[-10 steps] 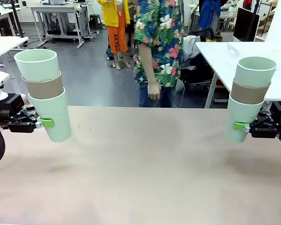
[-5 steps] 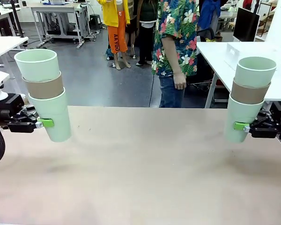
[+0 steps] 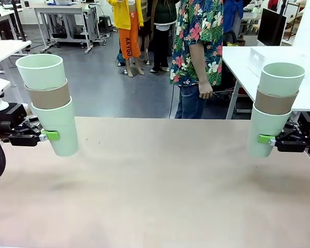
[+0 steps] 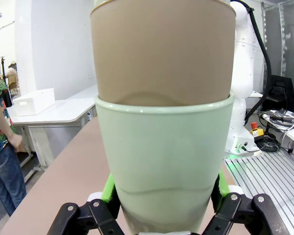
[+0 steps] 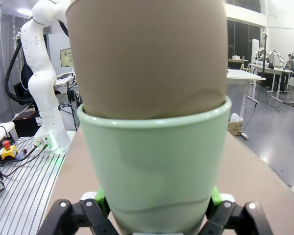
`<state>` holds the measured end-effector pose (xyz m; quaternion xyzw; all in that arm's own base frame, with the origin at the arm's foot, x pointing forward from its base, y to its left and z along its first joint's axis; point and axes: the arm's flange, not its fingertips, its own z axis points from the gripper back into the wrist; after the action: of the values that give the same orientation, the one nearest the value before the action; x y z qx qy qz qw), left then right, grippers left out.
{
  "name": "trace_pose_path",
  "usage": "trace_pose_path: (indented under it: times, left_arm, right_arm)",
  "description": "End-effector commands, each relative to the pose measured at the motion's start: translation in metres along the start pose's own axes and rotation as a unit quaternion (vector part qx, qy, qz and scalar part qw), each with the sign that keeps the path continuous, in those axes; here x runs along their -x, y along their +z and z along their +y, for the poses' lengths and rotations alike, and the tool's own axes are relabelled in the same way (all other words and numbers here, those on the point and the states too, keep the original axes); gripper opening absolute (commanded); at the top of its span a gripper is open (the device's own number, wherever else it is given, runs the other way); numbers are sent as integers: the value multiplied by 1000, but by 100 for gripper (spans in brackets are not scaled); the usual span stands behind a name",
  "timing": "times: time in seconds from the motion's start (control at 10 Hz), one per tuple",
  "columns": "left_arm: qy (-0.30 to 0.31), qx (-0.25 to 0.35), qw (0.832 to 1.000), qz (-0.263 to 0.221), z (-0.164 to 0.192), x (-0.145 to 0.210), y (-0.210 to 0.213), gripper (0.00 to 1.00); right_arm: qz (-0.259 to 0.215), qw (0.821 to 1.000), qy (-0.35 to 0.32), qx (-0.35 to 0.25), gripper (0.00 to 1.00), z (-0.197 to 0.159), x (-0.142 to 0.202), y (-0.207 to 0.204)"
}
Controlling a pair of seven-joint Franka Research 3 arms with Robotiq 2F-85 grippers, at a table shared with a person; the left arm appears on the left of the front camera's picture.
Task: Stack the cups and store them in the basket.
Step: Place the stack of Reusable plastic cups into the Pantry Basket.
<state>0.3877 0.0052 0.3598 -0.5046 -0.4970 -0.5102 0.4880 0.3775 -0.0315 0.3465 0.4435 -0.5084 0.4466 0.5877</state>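
1. The wide, flat, pale brown table [image 3: 160, 196] is offering open room between the arms. I'm judging its middle to be the place for joining the two stacks.
2. The left stack [image 3: 49, 103] and right stack [image 3: 275, 106] of tall, tapered, matte cups are hanging over opposite table edges, well apart, mouths up. To nest them well, one stack should be travelling above the other, axes lined up, then sinking slowly and straight.
3. The black, green-padded left gripper [image 3: 56, 136] and right gripper [image 3: 262, 139] are each clamping the lowest mint cup of their stack from both sides. Whichever lets go should be doing so only once its stack is seated.
4. I'm counting six cups: four mint green and two tan brown, in two stacks of three, each running mint, tan, mint. There are two grippers, and storing in the basket is not yet done.
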Motion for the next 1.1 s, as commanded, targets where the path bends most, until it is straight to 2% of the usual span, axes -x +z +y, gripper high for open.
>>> trace_pose_path:
  times: [0.0,1.0]
  left_arm:
    - [-4,2,1000,-2,0,-3,-1,87]
    - [-4,2,1000,-2,0,-3,-1,87]
  right_arm:
    - [-3,1000,4,2,85,0,-3,1]
    - [-3,1000,4,2,85,0,-3,1]
